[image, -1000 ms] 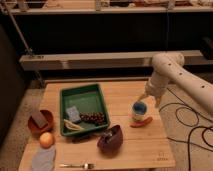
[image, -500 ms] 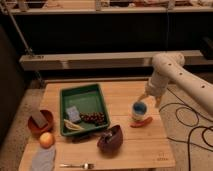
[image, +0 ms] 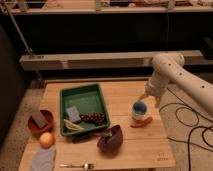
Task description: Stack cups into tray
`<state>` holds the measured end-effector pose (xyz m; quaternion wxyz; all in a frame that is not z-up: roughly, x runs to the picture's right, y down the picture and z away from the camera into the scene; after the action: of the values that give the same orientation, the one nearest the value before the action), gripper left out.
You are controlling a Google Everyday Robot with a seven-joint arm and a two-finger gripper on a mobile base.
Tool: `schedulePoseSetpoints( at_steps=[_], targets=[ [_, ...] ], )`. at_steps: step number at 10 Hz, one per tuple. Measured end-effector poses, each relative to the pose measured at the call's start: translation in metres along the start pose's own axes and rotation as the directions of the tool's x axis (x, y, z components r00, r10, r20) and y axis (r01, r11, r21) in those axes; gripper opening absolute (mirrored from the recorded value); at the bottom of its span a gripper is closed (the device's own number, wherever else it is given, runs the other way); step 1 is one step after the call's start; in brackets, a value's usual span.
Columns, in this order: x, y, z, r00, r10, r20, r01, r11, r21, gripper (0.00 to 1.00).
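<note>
A blue cup (image: 140, 106) sits nested in a cream-white cup (image: 138, 117) on the right side of the wooden table. My gripper (image: 150, 98) hangs just above and slightly right of this pair, its fingers open and nothing between them. The green tray (image: 86, 99) lies left of centre, about a hand's width from the cups. In it are a banana, dark grapes and a small grey-blue object.
A dark brown bowl (image: 111, 139) lies tilted in front of the tray. An orange-brown bowl (image: 40, 122), an orange (image: 46, 139) and a grey cloth (image: 42, 157) are at the left edge. A fork (image: 76, 165) lies at the front. A red chili (image: 141, 122) rests beside the cups. Cables (image: 192, 125) run over the floor at right.
</note>
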<state>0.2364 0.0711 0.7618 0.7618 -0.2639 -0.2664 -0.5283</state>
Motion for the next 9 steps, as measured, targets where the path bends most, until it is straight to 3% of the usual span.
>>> schedulePoseSetpoints(
  at_steps=[3,9],
  targets=[
    [-0.009,-0.012,0.015,0.997,-0.075,0.023,0.075,0.997,-0.013,0.59],
    [-0.007,0.014,0.017,0.999,-0.031,0.031,0.033,0.998,-0.050,0.59]
  ],
)
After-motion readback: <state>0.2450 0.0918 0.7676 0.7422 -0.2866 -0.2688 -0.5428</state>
